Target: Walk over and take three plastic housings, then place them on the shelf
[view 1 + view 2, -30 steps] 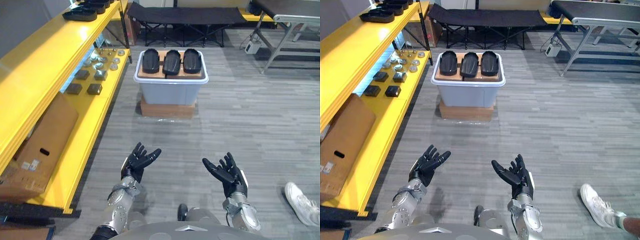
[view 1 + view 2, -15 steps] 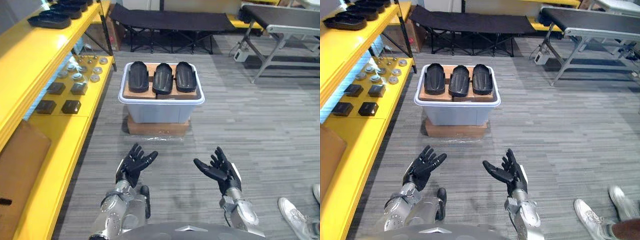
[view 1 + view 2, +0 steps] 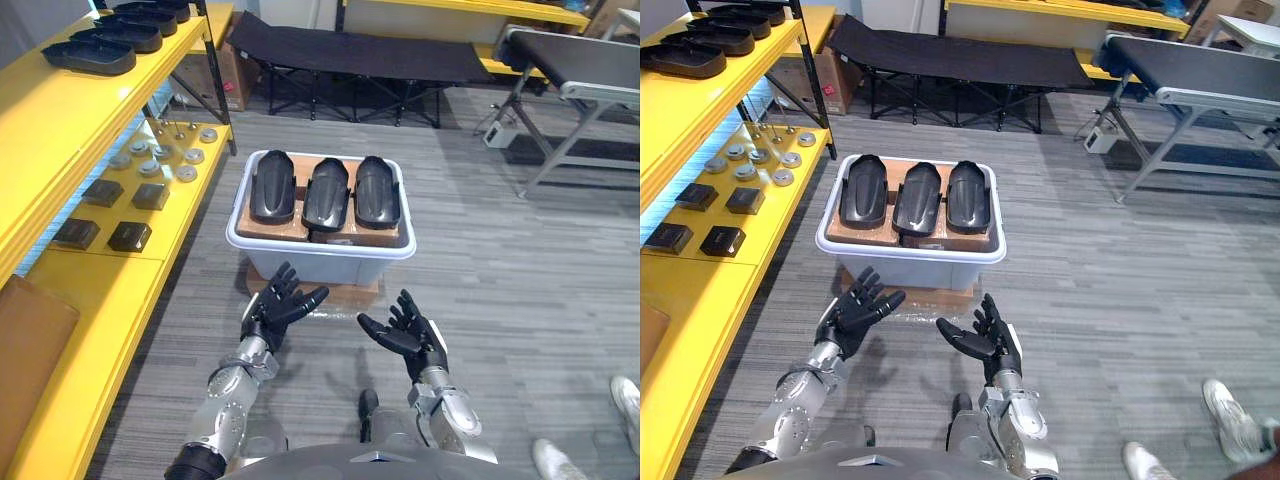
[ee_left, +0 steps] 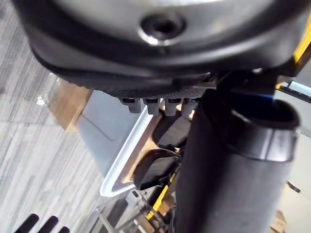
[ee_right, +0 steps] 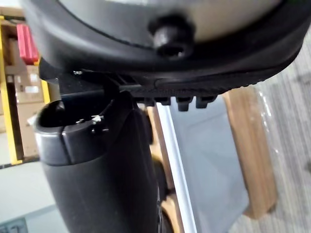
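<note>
"Black plastic housings [image 3: 327,193], three side by side on cardboard slabs [image 3: 260,224] in the pale tub [image 3: 320,262]. Are they where the robot needs them?"

"Not yet. The tub sits on a cardboard box [image 3: 347,293] on the floor at the robot's twelve o'clock, and none of the three is lifted."

"And its hands?"

"The left hand [image 3: 275,308] and the right hand [image 3: 408,333] hover just short of the tub's near rim, fingers spread wide, palms facing each other, holding nothing."

"So how far along is it?"

"The approach looks about finished; the taking and placing are all left. The yellow shelf [image 3: 60,110] runs along nine to ten o'clock, with similar housings [image 3: 88,57] lying on its top level."

"What comes next?"

"Probably a reach over the rim to the nearest housing, then a turn toward the shelf."
</note>
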### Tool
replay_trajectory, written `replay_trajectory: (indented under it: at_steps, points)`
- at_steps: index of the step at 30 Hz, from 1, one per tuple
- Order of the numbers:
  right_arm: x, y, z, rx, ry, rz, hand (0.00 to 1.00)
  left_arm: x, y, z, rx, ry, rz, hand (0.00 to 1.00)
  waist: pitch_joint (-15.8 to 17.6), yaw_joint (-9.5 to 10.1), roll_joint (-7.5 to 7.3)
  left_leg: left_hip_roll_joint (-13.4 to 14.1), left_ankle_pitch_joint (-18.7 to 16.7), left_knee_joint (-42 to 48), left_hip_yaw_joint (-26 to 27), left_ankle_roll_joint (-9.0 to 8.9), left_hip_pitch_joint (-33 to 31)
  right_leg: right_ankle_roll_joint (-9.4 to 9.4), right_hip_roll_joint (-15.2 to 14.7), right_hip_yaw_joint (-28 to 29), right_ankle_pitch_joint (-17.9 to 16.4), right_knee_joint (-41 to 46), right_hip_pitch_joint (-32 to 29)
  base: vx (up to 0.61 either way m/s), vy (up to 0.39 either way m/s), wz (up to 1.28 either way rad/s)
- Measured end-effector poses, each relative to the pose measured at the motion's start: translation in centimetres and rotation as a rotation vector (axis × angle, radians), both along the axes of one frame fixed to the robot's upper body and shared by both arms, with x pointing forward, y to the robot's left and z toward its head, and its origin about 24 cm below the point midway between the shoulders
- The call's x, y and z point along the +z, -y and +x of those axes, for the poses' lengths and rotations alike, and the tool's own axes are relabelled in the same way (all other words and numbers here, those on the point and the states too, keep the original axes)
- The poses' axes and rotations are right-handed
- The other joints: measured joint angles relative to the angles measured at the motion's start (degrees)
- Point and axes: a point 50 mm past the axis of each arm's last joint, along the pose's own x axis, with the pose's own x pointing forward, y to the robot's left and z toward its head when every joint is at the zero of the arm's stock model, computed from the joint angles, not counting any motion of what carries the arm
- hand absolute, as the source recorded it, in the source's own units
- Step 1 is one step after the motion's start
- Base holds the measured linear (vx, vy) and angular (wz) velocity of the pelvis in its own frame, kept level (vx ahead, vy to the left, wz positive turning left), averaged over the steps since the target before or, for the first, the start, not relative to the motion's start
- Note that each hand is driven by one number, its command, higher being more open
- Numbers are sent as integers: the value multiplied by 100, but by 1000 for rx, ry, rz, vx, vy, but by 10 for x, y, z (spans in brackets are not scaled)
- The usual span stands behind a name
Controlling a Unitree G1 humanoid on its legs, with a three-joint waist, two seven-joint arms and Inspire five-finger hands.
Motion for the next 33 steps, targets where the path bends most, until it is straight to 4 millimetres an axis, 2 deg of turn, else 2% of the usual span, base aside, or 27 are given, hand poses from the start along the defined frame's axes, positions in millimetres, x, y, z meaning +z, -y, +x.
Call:
replay_trajectory:
  at_steps: [1, 2, 4, 6, 8, 9, 12, 14, 18, 21, 23, 25, 27, 28, 30, 31, 33]
  points:
    - [2, 4, 2, -19, 5, -13, 100, -5, 6, -4, -6, -29, -11, 100, -16, 41, 145, 206, -16, 46, -52, -110, -4, -86, 193, -74, -121, -8, 24, 290, -294, 20]
    - [3, 8, 1, -44, 5, -22, 100, -8, 11, -7, -8, -48, -24, 100, 72, 9, 199, 358, 71, 561, -61, -136, -151, -198, 333, -192, -210, -104, 244, 242, -242, 25]
    - [2, 13, -3, -69, -8, -26, 100, -10, 13, -9, 3, -61, -28, 100, 150, 13, 133, 455, 87, 1123, 147, -179, -361, -276, 351, -281, -127, -355, 620, 218, -186, 23]
    - [4, 22, -8, -122, 2, -24, 100, -8, 14, -8, 7, -51, -29, 100, 150, -13, 134, 527, 100, 534, 481, -130, -354, -295, 297, -429, -128, -531, 873, 204, -115, 20]
    - [10, 38, -12, -190, 32, -42, 100, -3, 13, -3, 19, -11, -19, 100, 183, -156, 259, 542, 767, -489, 650, -63, -335, -234, 244, -510, -165, -593, 967, 192, 63, 16]
    - [12, 46, -14, -218, 40, -58, 100, -2, 13, -1, 23, 3, -10, 100, 176, -179, 332, 507, 1082, -674, 699, -170, -294, -155, 202, -501, -216, -577, 987, 193, 143, 8]
    - [14, 49, -22, -276, 43, -68, 100, 8, 5, 5, 61, 37, 49, 100, 217, -215, 145, 169, 1395, -1405, 790, -65, 18, -26, -96, -475, -254, -621, 954, 100, 112, 8]
    - [16, 47, -26, -328, 43, -68, 100, 9, -3, 5, 64, 43, 150, 100, 208, -254, 111, 43, 1601, -1849, 819, -13, 129, 35, -191, -505, -226, -709, 912, 65, 61, 9]
    - [33, 52, -25, -418, 106, -85, 100, 6, -16, 2, 87, 16, 246, 100, 216, -289, 98, -35, 1655, -2034, 877, 4, 177, 93, -256, -485, -202, -762, 893, 36, 39, -1]
    - [52, 73, -21, -515, 192, -119, 100, 9, -22, 2, 118, 23, 250, 100, 270, -269, 1, -53, 1622, -2020, 914, 21, 143, 141, -268, -437, -163, -808, 897, -19, 25, -4]
    - [65, 90, -10, -585, 250, -148, 100, 14, -27, 6, 140, 43, 254, 100, 373, -259, -108, -39, 1459, -1756, 908, 4, -16, 157, -264, -418, -150, -809, 879, -69, 22, -1]
    - [78, 106, -2, -640, 298, -187, 100, 21, -29, 11, 152, 77, 254, 100, 508, -253, -140, -14, 1311, -1390, 875, 24, -296, 164, -253, -421, -108, -811, 775, -88, 35, 2]
    - [103, 128, 18, -689, 391, -235, 100, 32, -27, 22, 153, 133, 250, 100, 780, -206, -101, 17, 1205, -1012, 844, 78, -727, 177, -230, -426, 39, -881, 565, -98, 52, 1]
    - [109, 134, 24, -698, 412, -239, 100, 35, -26, 26, 151, 146, 248, 100, 857, -184, -90, 22, 1199, -936, 830, 82, -828, 183, -216, -433, 80, -916, 522, -97, 39, 4]
    - [132, 149, 53, -717, 474, -227, 100, 47, -23, 40, 149, 198, 247, 100, 1161, -115, -27, 40, 1160, -623, 733, 145, -1200, 185, -174, -511, 183, -919, 344, -115, 41, 14]
    - [137, 152, 61, -719, 488, -216, 100, 50, -22, 44, 147, 210, 247, 100, 1232, -99, -3, 46, 1150, -535, 694, 162, -1287, 185, -165, -545, 200, -915, 308, -78, 49, 22]
    - [158, 165, 89, -717, 506, -219, 100, 56, -19, 51, 136, 236, 245, 100, 1539, 24, 118, 52, 1114, -227, 592, 199, -1517, 200, -147, -600, 257, -902, 236, -61, 54, 16]
